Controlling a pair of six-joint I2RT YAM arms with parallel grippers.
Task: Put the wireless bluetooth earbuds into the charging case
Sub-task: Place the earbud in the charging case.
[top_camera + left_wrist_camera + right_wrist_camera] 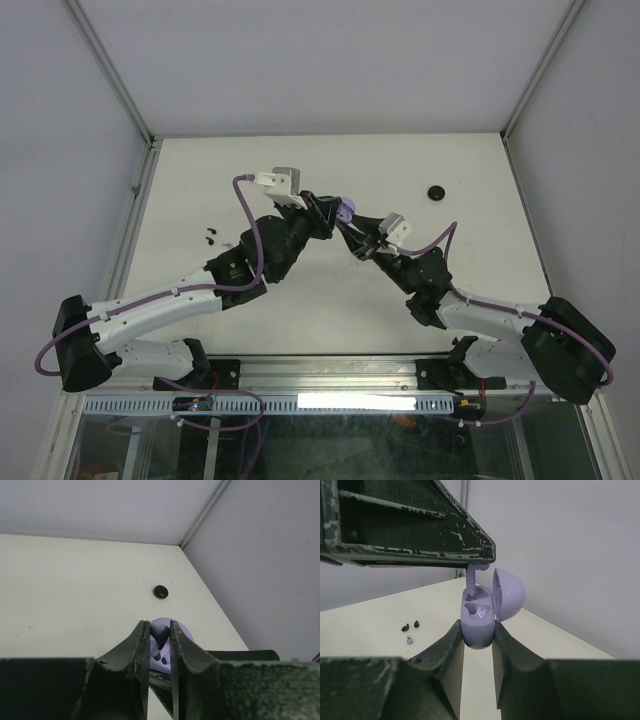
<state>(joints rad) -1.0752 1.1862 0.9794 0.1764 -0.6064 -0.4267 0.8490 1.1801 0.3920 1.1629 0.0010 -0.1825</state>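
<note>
My right gripper (pixel 477 626) is shut on the base of the purple charging case (pixel 479 622), held above the table with its lid (pixel 509 595) swung open to the right. My left gripper (pixel 159 624) is shut on a purple earbud (pixel 161 631), right over the case (pixel 160 657). In the right wrist view the earbud's stem (pixel 471 580) hangs from the left gripper's fingers (pixel 420 525) and reaches into the case's far slot. The near slot shows nothing in it. In the top view both grippers meet at the case (pixel 347 210), mid-table.
Two small black pieces (pixel 410 626) and a small purple piece (pixel 409 640) lie on the white table (pixel 380 625), left of the arms (pixel 209 237). A round black object (pixel 436 192) lies at the back right. Walls close the table on three sides.
</note>
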